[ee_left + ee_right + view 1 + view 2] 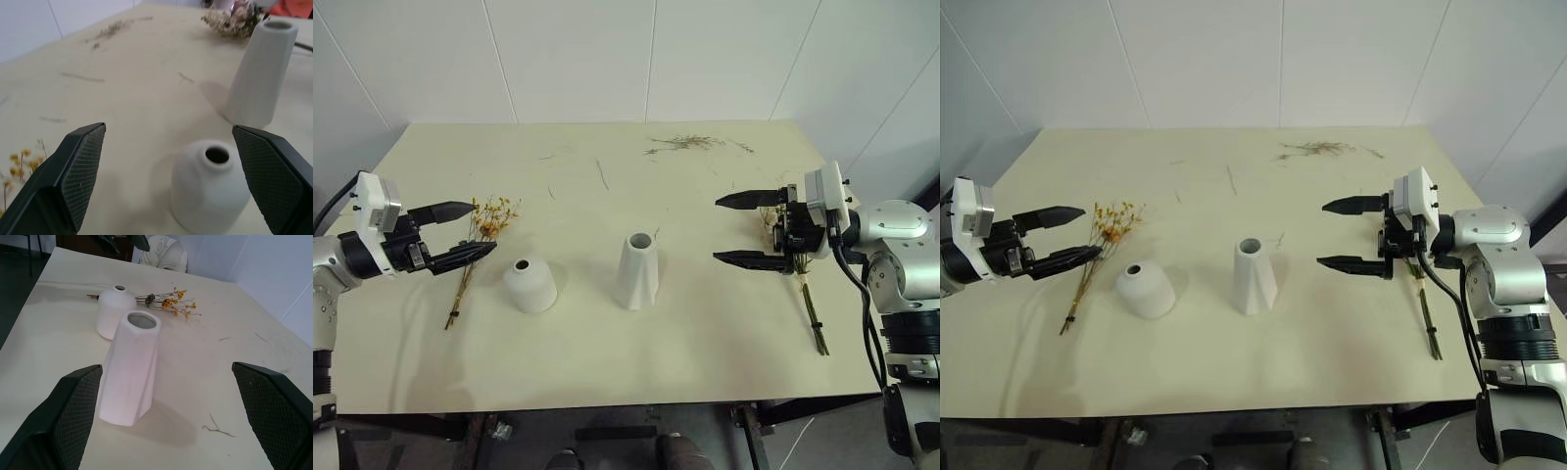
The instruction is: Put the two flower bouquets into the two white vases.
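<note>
On the cream worktop [607, 362] two white vases are set upright near the middle: the squat vase [530, 284] on the left, the tall vase [637, 269] to its right. The yellow spray [481, 240] is laid flat left of the squat vase, under the left tool [465, 228], whose fingers are spread wide and empty. The fuller bunch [800, 279] is laid at the right edge, beneath the right tool [732, 229], likewise spread and empty. Dried twigs [690, 144] are scattered at the far side.

We list four items on the table [607, 372]. Squat domed white vase [530, 284], upright, small top hole, empty. Taller tapered white vase [637, 270], upright just to its right, empty. Yellow-orange sprig bouquet [481, 239], lying flat left of the dome. Fuller bouquet [803, 294], lying far right, stems toward us, blossoms partly hidden.
</note>
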`<action>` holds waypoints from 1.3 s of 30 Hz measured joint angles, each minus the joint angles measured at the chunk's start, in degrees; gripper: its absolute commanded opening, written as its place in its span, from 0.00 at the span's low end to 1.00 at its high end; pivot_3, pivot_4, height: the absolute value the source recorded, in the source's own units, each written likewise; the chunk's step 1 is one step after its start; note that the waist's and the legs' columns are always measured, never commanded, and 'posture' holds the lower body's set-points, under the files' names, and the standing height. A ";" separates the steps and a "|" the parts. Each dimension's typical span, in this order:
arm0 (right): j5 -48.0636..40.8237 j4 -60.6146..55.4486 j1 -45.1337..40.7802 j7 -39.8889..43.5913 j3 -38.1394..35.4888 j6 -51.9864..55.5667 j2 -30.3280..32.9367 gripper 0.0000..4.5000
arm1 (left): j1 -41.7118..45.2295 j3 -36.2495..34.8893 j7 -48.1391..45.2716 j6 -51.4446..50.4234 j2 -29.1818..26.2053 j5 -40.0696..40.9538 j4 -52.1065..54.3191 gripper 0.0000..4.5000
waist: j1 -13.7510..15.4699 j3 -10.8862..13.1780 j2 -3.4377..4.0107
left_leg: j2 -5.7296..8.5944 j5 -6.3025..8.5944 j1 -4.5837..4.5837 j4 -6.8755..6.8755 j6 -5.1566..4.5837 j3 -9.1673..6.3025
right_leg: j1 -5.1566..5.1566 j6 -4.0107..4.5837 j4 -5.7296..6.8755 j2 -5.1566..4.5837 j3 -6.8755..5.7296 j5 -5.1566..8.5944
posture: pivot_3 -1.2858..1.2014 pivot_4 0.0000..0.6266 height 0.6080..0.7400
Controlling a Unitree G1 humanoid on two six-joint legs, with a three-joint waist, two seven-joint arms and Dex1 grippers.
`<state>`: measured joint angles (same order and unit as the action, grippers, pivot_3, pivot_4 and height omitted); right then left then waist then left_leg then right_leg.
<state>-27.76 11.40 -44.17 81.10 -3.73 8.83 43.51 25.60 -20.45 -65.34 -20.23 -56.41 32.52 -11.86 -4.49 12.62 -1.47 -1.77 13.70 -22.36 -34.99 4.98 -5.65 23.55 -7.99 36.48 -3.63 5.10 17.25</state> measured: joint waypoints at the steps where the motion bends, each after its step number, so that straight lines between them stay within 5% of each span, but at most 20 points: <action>1: 0.04 0.14 -0.06 0.03 0.03 -0.04 -0.06 1.00 | -0.23 -0.23 0.16 -0.32 -0.02 0.01 0.21 0.98 | 0.04 0.00 0.00 | 0.00 0.00 0.00 0.00 0.00 0.00 | 0.00 0.00 0.00 0.00 0.00 0.00 | 0.52 0.24 1.00; 11: 0.81 4.61 -5.16 2.51 1.75 -1.84 -3.86 1.00 | -8.46 -3.73 1.16 -3.01 -3.27 -1.70 3.52 0.98 | -0.32 0.01 0.01 | -0.02 0.01 0.01 0.03 0.01 0.09 | 0.06 0.01 0.01 0.00 0.06 0.00 | 0.52 0.24 1.00; 17: 1.51 9.53 -8.50 4.41 2.66 -5.28 -7.08 1.00 | -10.67 -1.18 12.30 -18.78 -12.00 -9.47 5.56 0.98 | -0.32 0.01 0.01 | -0.02 0.03 0.00 0.02 -0.01 0.10 | 0.07 0.00 0.01 0.01 0.09 0.00 | 0.52 0.24 1.00; 23: 2.34 11.46 -9.60 4.57 3.50 -7.49 -10.14 1.00 | -11.23 0.52 15.66 -32.19 -12.34 -9.13 9.70 0.98 | -0.25 0.02 0.02 | -0.03 0.03 -0.03 0.10 0.00 0.09 | 0.13 0.02 0.01 0.03 0.07 0.02 | 0.52 0.24 1.00; 31: 1.62 9.41 -10.47 5.50 3.28 -6.94 -9.76 1.00 | -0.44 14.17 20.00 -47.64 -12.01 -10.63 8.45 0.98 | -0.38 0.00 0.00 | -0.02 0.04 -0.02 0.05 0.02 0.09 | 0.13 0.01 0.07 0.04 0.08 0.02 | 0.52 0.24 1.00; 39: -0.36 4.24 -7.39 4.80 3.35 -4.84 -10.62 1.00 | 17.10 26.82 24.63 -57.96 -4.47 -14.24 -2.81 0.98 | -0.13 0.00 -0.01 | -0.01 0.04 -0.05 -0.04 0.03 0.06 | 0.12 -0.02 0.12 0.07 0.07 0.01 | 0.52 0.24 1.00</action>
<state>-28.12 15.65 -51.56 85.90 -0.37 3.99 32.89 42.69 6.37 -40.71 -78.19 -60.88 18.28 -14.66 -4.62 12.62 -1.48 -1.78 13.74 -22.40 -35.02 5.01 -5.59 23.67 -8.02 36.60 -3.57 5.16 17.26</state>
